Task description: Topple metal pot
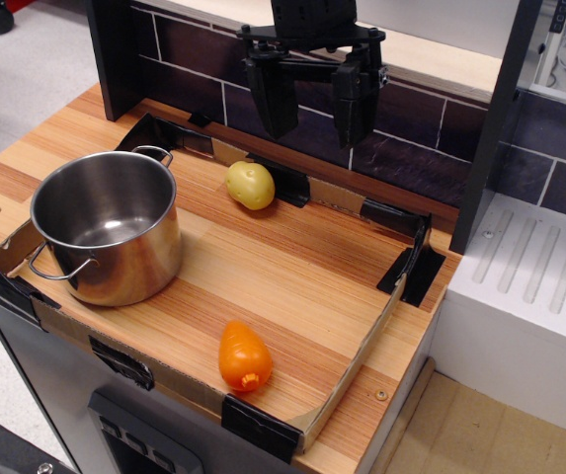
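The metal pot [110, 229] is a large shiny steel cylinder with two wire loop handles. It stands upright and empty at the left of the wooden table top [292, 267]. My gripper [312, 118] hangs low above the back of the table, to the right of and behind the pot, well apart from it. Its two black fingers [271, 94] are spread apart with nothing between them.
A yellow toy potato [251, 185] lies near the back wall. An orange toy carrot [243, 356] lies near the front edge. A low cardboard rim [362, 341] with black tape corners rings the work area. A dark tiled wall [411, 138] is behind, a white sink drainer [539, 267] at the right.
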`<act>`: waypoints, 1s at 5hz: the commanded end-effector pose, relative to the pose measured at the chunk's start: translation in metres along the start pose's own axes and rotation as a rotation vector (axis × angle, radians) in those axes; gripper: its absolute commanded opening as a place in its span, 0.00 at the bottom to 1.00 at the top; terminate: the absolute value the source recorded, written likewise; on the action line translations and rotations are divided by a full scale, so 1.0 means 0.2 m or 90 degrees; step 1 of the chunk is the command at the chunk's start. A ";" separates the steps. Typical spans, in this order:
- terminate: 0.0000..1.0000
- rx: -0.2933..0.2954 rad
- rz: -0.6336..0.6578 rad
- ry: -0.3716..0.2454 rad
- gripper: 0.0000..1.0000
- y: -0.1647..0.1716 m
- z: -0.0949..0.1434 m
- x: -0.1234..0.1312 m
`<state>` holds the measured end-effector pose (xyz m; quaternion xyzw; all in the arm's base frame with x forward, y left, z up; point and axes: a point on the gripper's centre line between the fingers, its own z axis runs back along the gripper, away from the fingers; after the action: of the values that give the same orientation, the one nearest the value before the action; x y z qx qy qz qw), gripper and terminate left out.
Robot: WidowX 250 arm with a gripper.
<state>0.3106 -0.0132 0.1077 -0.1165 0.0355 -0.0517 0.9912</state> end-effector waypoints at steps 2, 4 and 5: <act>0.00 0.046 0.004 -0.038 1.00 0.11 0.12 -0.06; 0.00 0.068 0.010 -0.063 1.00 0.33 0.37 -0.21; 0.00 0.109 0.024 -0.046 1.00 0.55 0.40 -0.26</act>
<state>0.2727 0.1133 0.1493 -0.0432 0.0151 -0.0343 0.9984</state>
